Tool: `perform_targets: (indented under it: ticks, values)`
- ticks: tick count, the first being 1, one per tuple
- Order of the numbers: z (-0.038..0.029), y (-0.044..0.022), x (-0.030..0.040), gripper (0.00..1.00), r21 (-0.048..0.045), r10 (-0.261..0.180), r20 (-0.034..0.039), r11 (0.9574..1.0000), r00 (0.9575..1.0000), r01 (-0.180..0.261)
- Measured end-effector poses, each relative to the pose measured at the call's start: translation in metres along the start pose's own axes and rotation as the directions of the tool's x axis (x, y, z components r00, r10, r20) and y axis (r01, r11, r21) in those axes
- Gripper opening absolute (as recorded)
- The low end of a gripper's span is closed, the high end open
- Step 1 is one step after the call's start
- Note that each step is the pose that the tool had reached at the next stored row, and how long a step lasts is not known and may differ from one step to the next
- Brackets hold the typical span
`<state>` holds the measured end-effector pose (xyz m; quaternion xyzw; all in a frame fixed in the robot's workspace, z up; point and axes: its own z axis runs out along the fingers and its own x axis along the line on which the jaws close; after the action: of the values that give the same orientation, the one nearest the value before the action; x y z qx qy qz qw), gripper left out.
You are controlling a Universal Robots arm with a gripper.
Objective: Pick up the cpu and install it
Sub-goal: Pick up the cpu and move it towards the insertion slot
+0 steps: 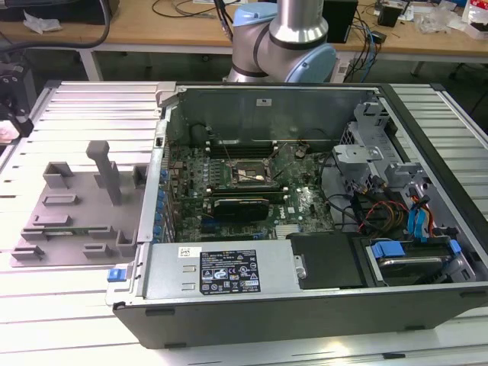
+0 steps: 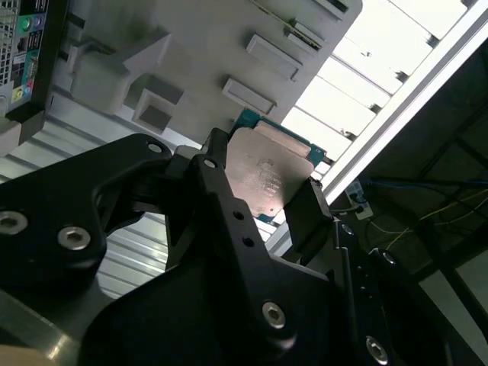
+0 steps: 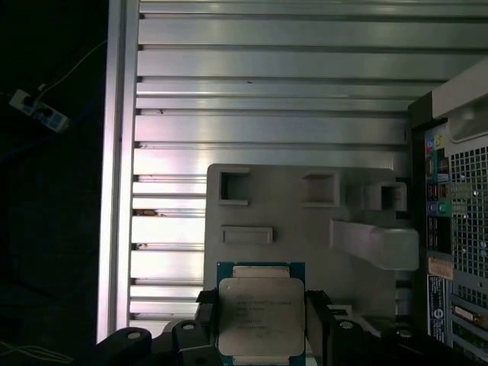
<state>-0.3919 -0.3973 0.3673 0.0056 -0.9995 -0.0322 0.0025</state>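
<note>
Gripper (image 3: 261,326) holds cpu (image 3: 261,314). Black fingers (image 3: 317,324) set narrow, clamped on two opposite edges of chip. Silvery top faces camera in both wrist views, green edge showing at far side. Behind cpu: grey tray (image 3: 305,221) lying on slatted table (image 3: 267,76). Wide gap between chip and tray. Exterior view: open computer case (image 1: 305,290) just beside tray, socket (image 1: 248,174) on board in middle of case, arm (image 1: 293,30) behind case.
</note>
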Motion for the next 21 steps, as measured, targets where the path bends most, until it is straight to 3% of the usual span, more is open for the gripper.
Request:
perform_targets:
  ticks: [10,21]
  values:
    - [-0.0001,-0.0001,-0.0118,0.55,0.0000,0.000,0.0000,1.0000,1.0000,0.000]
    - [-0.0002,-0.0003,-0.0300,0.55,-0.0001,0.000,0.0001,1.0000,1.0000,0.000]
